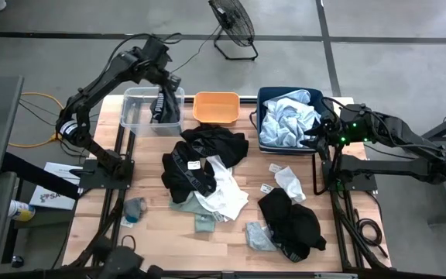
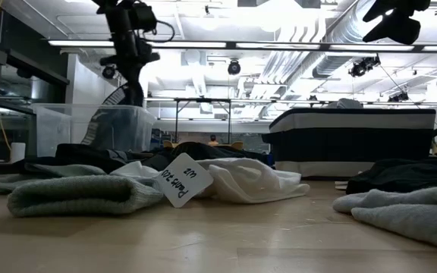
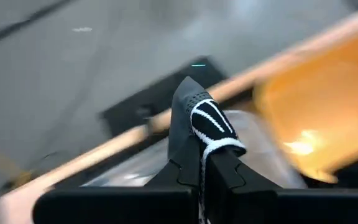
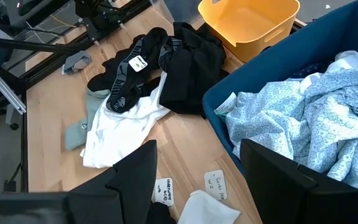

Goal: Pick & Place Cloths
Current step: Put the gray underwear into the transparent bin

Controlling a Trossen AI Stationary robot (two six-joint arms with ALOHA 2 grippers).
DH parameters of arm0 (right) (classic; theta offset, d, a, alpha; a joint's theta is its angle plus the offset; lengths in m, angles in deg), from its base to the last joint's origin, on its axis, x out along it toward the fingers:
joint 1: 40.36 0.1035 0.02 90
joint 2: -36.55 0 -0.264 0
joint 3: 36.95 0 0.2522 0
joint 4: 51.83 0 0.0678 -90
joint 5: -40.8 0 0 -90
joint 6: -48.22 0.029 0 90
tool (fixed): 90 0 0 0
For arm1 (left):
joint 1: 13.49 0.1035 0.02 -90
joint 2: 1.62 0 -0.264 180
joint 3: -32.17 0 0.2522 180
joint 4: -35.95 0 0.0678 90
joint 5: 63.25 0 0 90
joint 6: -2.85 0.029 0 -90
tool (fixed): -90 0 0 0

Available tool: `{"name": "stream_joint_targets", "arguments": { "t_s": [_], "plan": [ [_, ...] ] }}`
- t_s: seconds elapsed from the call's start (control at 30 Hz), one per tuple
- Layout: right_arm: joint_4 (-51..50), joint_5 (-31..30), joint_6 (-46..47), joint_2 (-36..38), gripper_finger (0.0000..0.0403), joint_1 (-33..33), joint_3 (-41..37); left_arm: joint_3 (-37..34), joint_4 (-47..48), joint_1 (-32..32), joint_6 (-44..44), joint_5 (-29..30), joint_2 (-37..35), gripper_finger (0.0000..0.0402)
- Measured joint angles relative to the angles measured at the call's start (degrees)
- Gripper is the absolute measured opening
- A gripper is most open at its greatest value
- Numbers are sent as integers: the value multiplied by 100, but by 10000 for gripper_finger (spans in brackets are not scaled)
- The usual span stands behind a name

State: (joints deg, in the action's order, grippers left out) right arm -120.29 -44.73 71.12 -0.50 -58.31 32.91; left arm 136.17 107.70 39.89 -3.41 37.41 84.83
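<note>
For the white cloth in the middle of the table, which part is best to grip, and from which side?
Probably the white cloth's free corner toward the table's front, taken from above. It lies flat and bare there, while its far end is tucked under the black garment.

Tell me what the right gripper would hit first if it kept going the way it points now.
Probably the near rim of the navy bin or the pale blue cloth heaped in it. The right gripper, jaws open and empty, points across that corner toward the table; depth is hard to judge.
</note>
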Motion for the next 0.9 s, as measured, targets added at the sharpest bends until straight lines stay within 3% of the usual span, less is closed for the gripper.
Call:
{"name": "stream_joint_targets", "arguments": {
  "t_s": [0.1, 0.33, 0.53, 0.73, 0.9],
  "plan": [
    [-1, 7, 4, -2, 222, 0, 0, 0, 93, 24, 25, -915, 14, 0],
    [-2, -2, 88, 0, 222, 0, 0, 2, 1306, 22, -299, -1460, 46, 0],
    [-2, -2, 87, -1, 222, 0, 0, 2, 2015, 22, -547, -937, 46, 0],
    [0, -4, 87, -1, 222, 0, 0, -19, 2101, 24, -986, -265, 44, 0],
    [0, -4, 87, -2, 222, 0, 0, -556, 1973, 22, -1199, -151, 42, 0]
  ]
}}
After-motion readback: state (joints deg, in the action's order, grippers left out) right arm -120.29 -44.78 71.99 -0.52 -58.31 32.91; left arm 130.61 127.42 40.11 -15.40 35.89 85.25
